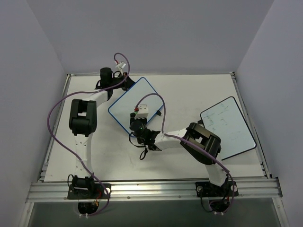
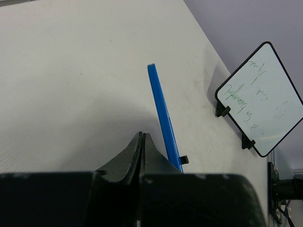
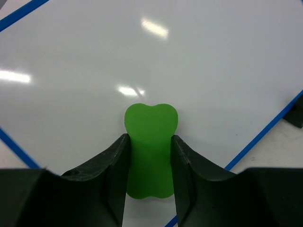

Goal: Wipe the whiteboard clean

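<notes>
White table (image 1: 199,90). Right gripper (image 3: 150,137) clamped on green eraser (image 3: 150,122) — whiteboard (image 3: 213,61) face ahead shows no writing; erasing judged nearly done. Left gripper (image 2: 142,135) closed, empty — beside whiteboard edge.

R gripper (image 3: 148,151) clamps green eraser (image 3: 150,142) over blank whiteboard (image 3: 142,61).

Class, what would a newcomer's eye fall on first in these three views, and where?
The bright green eraser, clamped in the right gripper over the blue-framed whiteboard at the centre of the table; the part of its face that shows looks clean. Next, the black-framed board on the right, bearing handwriting.
</notes>
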Controlling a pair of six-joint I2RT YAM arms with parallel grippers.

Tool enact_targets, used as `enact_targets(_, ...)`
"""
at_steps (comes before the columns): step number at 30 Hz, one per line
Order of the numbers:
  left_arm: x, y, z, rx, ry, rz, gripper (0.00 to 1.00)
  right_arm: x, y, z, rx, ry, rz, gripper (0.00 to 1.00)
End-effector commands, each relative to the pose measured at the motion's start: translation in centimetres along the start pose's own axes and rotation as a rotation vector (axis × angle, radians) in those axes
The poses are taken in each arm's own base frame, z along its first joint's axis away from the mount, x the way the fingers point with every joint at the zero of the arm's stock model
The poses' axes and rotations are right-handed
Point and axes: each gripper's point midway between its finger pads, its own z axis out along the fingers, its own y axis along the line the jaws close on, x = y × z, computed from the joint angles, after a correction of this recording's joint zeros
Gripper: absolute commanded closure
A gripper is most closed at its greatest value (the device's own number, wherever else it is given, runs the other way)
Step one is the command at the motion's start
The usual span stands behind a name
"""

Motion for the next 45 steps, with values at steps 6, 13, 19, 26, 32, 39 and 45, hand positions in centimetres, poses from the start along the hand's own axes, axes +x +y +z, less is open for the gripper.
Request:
enact_targets(6,-2.5,-3.8,0.3,0.059,-0.025,0.083,0.98,2.3,3.7,-3.2,-0.143,0.128,-0.041,1.0)
enact_targets(13,-3.2,-3.1,0.3,0.016,-0.047,0.061,0.98,-2.1,1.8,-2.6,-0.098,0.076,-0.013,1.0)
enact_targets(19,-4.7,-2.5,-0.3,-0.032,-0.099,0.041,0.84,-5.2,-0.9,-1.6,-0.05,0.054,0.016,1.0)
enact_targets(26,-8.6,-2.2,-2.1,-0.07,-0.216,0.015,0.7,-8.1,-4.4,-1.1,-0.007,0.047,0.072,1.0)
enact_targets(32,-12.1,-0.7,-4.4,-0.166,-0.332,-0.024,0.69,-11.5,-10.5,-0.7,0.075,0.048,0.126,1.0)
enact_targets(39,-14.2,2.5,-8.3,-0.429,-0.438,-0.137,0.65,-14.3,-20.3,-0.2,0.23,0.079,0.188,1.0)
enact_targets(45,-11.9,4.5,-13.1,-0.68,-0.465,-0.291,0.64,-11.8,-25.9,1.9,0.325,0.197,0.155,0.98)
